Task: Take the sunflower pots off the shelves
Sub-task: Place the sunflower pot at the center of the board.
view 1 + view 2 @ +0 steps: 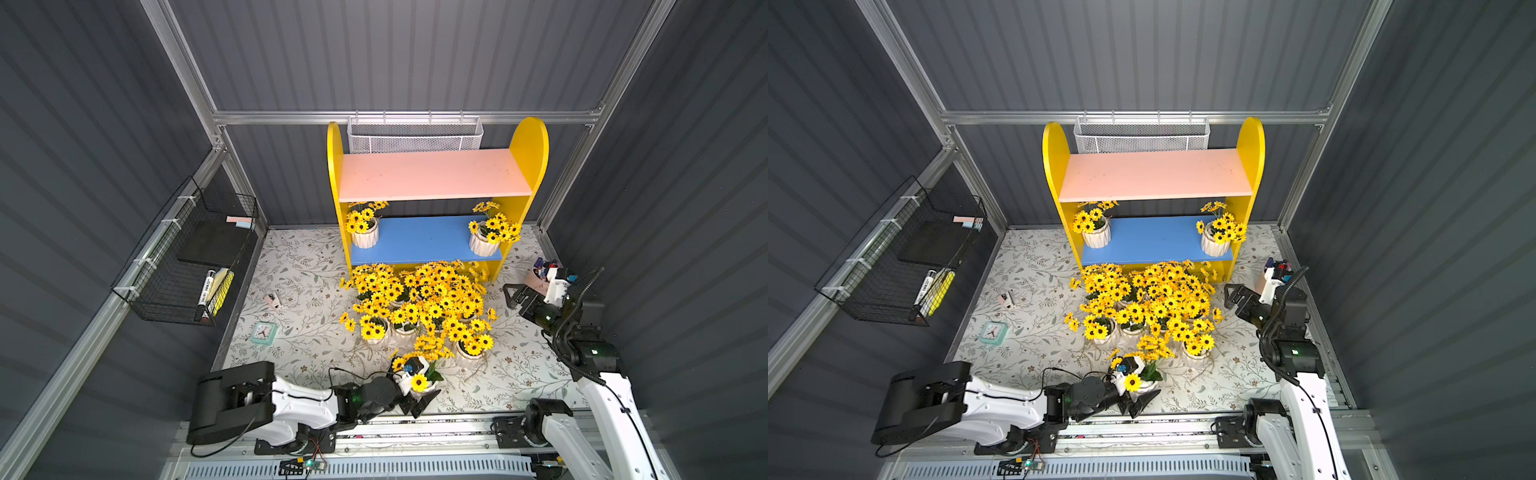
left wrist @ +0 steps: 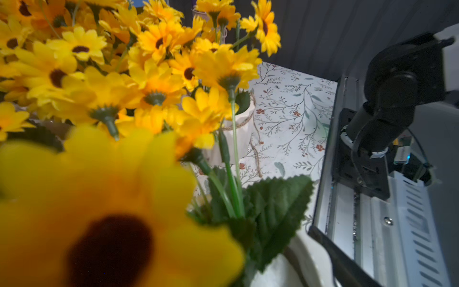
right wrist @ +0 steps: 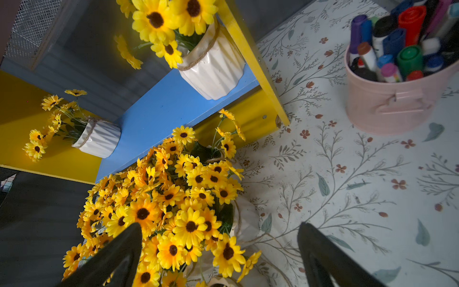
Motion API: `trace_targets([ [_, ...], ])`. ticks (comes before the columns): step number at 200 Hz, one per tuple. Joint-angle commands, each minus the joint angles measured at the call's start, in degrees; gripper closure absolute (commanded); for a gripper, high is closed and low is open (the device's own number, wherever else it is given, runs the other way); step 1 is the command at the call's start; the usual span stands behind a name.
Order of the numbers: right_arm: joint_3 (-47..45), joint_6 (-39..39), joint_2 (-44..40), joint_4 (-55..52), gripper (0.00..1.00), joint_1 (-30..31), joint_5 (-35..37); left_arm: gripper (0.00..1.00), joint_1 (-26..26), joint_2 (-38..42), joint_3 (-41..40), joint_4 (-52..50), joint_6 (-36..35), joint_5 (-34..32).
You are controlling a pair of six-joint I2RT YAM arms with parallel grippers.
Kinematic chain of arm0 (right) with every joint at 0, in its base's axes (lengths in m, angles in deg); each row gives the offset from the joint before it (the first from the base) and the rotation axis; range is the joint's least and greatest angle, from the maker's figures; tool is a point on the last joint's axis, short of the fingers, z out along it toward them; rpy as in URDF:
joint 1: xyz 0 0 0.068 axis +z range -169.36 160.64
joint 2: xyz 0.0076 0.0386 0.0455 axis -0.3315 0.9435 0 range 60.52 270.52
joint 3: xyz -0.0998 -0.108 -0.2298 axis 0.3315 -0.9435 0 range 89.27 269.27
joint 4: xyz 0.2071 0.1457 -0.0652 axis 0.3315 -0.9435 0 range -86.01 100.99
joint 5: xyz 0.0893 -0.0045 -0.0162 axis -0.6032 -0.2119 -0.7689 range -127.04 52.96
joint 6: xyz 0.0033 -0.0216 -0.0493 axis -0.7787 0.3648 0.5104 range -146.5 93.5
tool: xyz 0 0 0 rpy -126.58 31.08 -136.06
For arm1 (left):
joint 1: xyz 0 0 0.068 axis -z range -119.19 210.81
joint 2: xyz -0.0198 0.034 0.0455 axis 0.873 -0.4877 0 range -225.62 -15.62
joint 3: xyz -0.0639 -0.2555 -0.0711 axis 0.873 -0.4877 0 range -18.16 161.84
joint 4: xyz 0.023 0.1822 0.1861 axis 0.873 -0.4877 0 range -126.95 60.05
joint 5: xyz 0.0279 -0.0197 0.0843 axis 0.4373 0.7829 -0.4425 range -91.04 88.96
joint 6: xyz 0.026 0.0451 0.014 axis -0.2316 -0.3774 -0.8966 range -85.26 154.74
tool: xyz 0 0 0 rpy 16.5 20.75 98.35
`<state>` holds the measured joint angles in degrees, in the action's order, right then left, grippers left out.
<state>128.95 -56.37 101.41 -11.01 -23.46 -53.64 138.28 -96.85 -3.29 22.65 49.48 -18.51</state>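
Observation:
The shelves (image 1: 432, 174) stand at the back, their pink upper board bare. On the blue lower board (image 1: 424, 239) stand two sunflower pots, one at the left end (image 1: 365, 237) and one at the right end (image 1: 484, 245). Several more pots crowd the table in front (image 1: 419, 303). My left gripper (image 1: 426, 401) is shut on one pot (image 1: 431, 388) near the front edge. In the left wrist view one finger (image 2: 330, 251) lies against its white wall, and a bloom hides the other. My right gripper (image 1: 512, 296) hangs open and empty, right of the cluster, below the shelf's right end.
A pink cup of pens (image 1: 538, 278) stands just behind the right gripper. A white mesh basket (image 1: 413, 135) hangs behind the shelves and a black wire basket (image 1: 187, 266) on the left wall. A small teal clock (image 1: 263, 332) and a little pink object (image 1: 273, 300) lie on the table's left side.

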Motion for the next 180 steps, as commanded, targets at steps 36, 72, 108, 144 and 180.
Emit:
trace_targets([
  [36,0.2,0.7,1.8,0.1,0.01,-0.2,1.2,1.00,0.4,-12.8,3.0,25.9,-6.7,-5.8],
  [72,-0.7,0.8,1.9,1.5,0.01,-0.2,1.4,1.00,0.3,-24.0,4.9,37.3,-8.9,-8.9],
  [108,-0.7,1.0,1.9,1.5,0.01,-0.1,1.5,1.00,-2.8,-31.6,7.9,42.8,-6.9,-6.5],
  [144,-0.7,0.9,1.9,1.6,0.01,-0.2,1.1,1.00,-5.8,-35.2,10.4,42.4,-5.0,-4.1],
  [180,-0.8,0.9,1.6,1.5,0.01,-0.2,1.0,1.00,-6.5,-36.7,12.7,40.8,-3.6,-4.1],
])
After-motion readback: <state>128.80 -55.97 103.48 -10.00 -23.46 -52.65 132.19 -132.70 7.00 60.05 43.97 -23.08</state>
